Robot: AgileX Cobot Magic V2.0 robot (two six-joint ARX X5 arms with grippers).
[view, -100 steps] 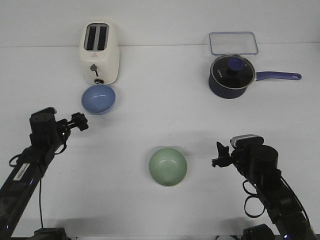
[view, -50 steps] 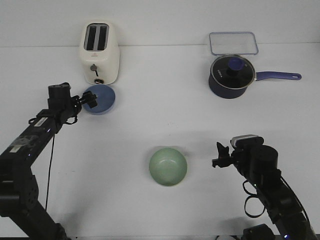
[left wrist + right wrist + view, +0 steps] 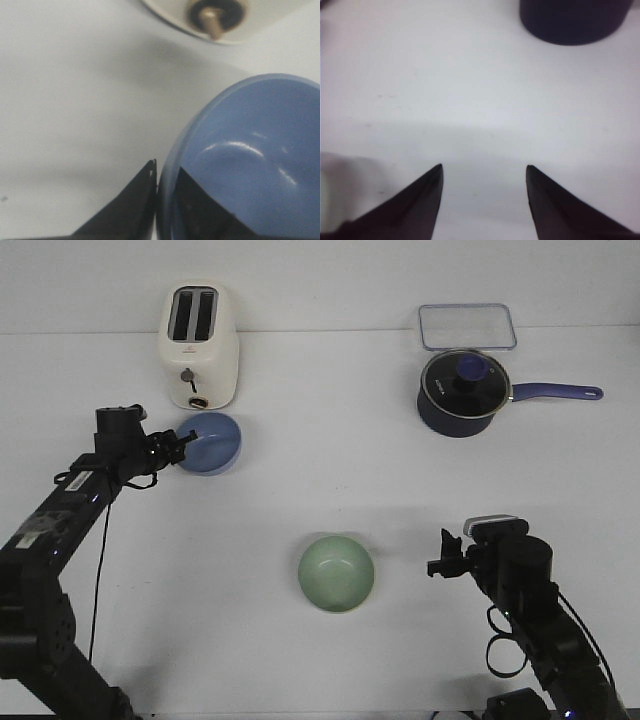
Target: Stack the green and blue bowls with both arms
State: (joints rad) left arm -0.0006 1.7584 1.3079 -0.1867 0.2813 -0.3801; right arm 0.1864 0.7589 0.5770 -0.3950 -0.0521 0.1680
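- My left gripper [image 3: 183, 443] is clamped on the near-left rim of the blue bowl [image 3: 210, 443]; in the left wrist view one finger [image 3: 125, 210] sits outside the wall and the other inside, with the rim pinched between them.
- The blue bowl [image 3: 245, 165] looks tilted in the front view, its opening turned toward the left arm, and it lies just in front of the toaster [image 3: 200, 345] at the back left of the table [image 3: 320, 490].
- The toaster's knob [image 3: 212, 17] shows close above the bowl's rim in the left wrist view.
- The green bowl [image 3: 336, 573] sits upright and alone near the table's front centre, well apart from the blue one.
- My right gripper [image 3: 445, 558] hovers to the right of the green bowl, not touching it; the right wrist view shows its fingers [image 3: 415, 200] spread wide with only bare table between them.
- The dark saucepan [image 3: 462, 392] with its lid stands at the back right, handle pointing right, and its base [image 3: 575, 20] shows in the right wrist view.
- A clear container [image 3: 467, 326] lies just behind the saucepan.
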